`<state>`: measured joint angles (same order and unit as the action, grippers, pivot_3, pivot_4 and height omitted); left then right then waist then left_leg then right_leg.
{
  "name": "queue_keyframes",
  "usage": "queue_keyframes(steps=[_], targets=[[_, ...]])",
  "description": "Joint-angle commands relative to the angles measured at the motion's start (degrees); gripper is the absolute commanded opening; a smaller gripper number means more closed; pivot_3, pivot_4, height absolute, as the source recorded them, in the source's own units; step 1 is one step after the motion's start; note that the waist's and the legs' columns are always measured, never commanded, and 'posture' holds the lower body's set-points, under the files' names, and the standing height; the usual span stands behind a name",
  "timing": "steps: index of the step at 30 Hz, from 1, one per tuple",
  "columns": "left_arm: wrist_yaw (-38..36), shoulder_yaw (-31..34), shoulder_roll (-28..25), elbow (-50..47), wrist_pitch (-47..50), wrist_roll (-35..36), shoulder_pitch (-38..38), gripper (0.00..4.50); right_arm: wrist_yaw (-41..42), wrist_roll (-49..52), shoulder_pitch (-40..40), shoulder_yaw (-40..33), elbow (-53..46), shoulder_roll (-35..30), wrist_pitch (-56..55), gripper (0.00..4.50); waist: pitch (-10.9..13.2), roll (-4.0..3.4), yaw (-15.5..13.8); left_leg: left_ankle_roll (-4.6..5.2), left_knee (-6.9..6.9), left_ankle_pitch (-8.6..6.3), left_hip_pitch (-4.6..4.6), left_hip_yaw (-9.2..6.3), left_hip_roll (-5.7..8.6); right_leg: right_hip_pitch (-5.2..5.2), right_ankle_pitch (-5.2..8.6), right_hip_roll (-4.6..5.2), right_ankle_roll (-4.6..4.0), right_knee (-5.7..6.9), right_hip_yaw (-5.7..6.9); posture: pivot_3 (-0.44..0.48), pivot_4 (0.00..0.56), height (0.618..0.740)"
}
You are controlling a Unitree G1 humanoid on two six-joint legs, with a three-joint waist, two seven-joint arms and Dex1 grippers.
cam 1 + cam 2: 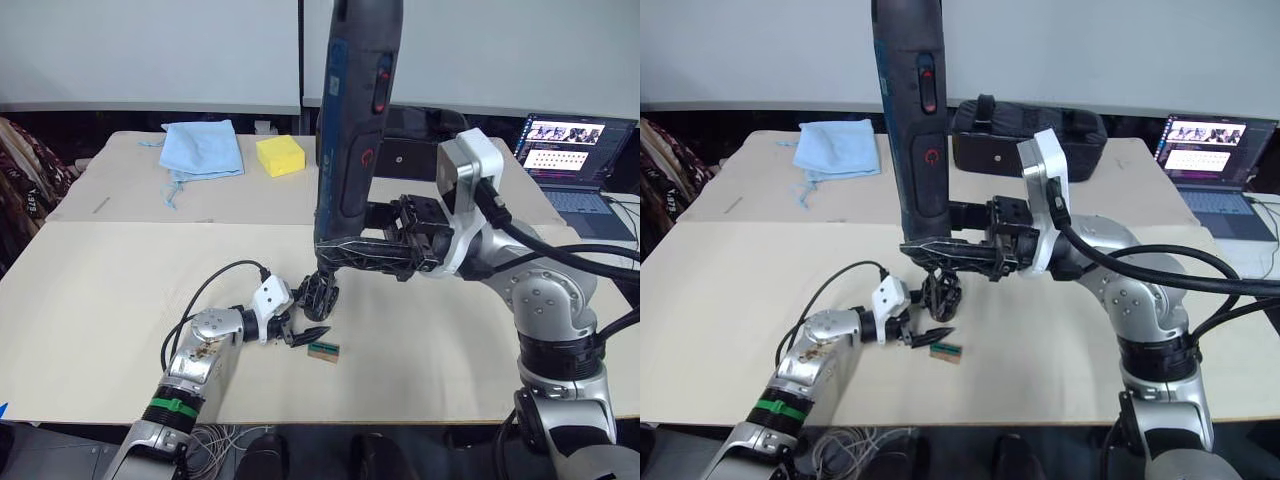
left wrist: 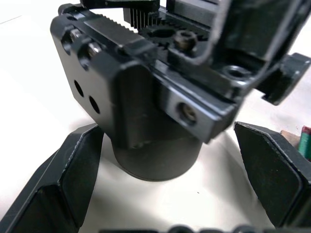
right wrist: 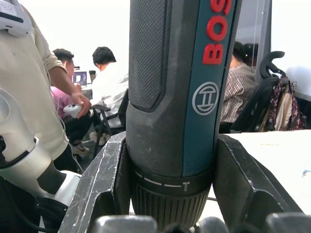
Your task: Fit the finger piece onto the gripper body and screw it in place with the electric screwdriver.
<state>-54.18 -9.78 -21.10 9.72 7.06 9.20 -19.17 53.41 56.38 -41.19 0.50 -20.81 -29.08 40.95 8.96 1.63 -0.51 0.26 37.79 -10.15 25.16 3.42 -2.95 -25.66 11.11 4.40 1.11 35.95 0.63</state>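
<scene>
The electric screwdriver (image 1: 350,130) stands upright in my right gripper (image 1: 348,256), which is shut on its lower end. Its tip points down onto the gripper body (image 1: 321,294), a small black block on the table (image 1: 100,300). My left gripper (image 1: 298,333) lies low on the table right in front of the body. It is open, and its fingers (image 2: 73,179) flank the body's round base (image 2: 155,155) with a gap on each side. I cannot tell the finger piece apart from the body's black parts.
A small green and brown item (image 1: 323,350) lies beside my left gripper. A blue cloth (image 1: 203,148) and a yellow sponge (image 1: 280,155) sit at the back left, a black bag (image 1: 1030,140) behind, and a laptop (image 1: 575,160) at the right. People (image 3: 104,82) sit beyond the table.
</scene>
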Motion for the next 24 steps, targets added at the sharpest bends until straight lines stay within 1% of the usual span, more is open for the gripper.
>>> queue_keyframes(steps=[1,8,13,16,19,20,24], targets=[[2.4,-0.9,0.9,-1.7,1.3,-0.7,0.9,4.48,-0.2,0.7,-0.6,-2.5,-2.6,-0.3,-1.3,1.93,0.0,0.0,0.0,0.0,0.0,0.0,0.0,0.0,0.0,0.0,0.01,0.0,0.01,0.0,0.01,0.0,0.15,0.74],[4.6,-0.5,1.6,0.9,2.1,-0.8,-0.1,4.48,-0.7,0.7,-0.4,-2.5,-2.9,-0.6,-1.1,1.93,0.0,0.0,-0.2,0.0,0.0,0.0,0.0,0.0,0.03,0.02,0.01,0.02,0.02,-0.02,0.0,0.0,0.15,0.74],[3.4,-0.6,1.1,3.7,0.6,-0.8,-1.7,4.48,-1.2,0.9,-0.1,-2.7,-3.5,-1.0,-1.0,1.93,0.0,0.0,-0.2,0.0,0.0,0.0,-0.01,-0.01,0.02,0.02,0.03,0.01,0.04,-0.01,0.02,0.0,0.15,0.74],[2.3,-0.8,1.3,4.9,0.2,-0.3,-2.6,3.7,-1.4,0.9,0.1,-2.6,-3.6,-1.0,-1.1,1.93,0.0,0.0,-0.2,0.0,0.0,0.0,-0.01,0.0,0.02,0.02,0.03,0.01,0.05,-0.02,0.01,0.0,0.15,0.74],[1.3,-1.2,1.8,5.7,-0.5,-0.3,-3.3,2.37,-1.3,0.3,0.4,-2.5,-3.7,-1.0,-1.6,1.93,0.0,0.0,-0.2,0.0,0.0,0.0,-0.01,0.0,0.02,0.02,0.03,0.01,0.05,-0.02,0.01,0.0,0.15,0.74],[1.2,-1.2,2.0,6.0,-0.6,-0.3,-3.5,2.28,-1.2,0.2,0.4,-2.5,-3.6,-1.0,-1.7,1.93,0.0,0.0,-0.3,0.0,0.0,0.0,-0.01,0.0,0.02,0.02,0.03,0.01,0.05,-0.02,0.01,0.0,0.15,0.74],[0.9,-1.3,2.2,6.2,-1.4,-0.4,-3.5,2.28,-1.6,-0.1,-1.0,-2.3,-2.4,0.0,-1.8,1.93,0.0,0.0,-0.3,0.0,0.01,0.0,-0.01,0.0,0.03,0.04,0.03,0.02,0.05,-0.02,0.01,0.0,0.15,0.74]])
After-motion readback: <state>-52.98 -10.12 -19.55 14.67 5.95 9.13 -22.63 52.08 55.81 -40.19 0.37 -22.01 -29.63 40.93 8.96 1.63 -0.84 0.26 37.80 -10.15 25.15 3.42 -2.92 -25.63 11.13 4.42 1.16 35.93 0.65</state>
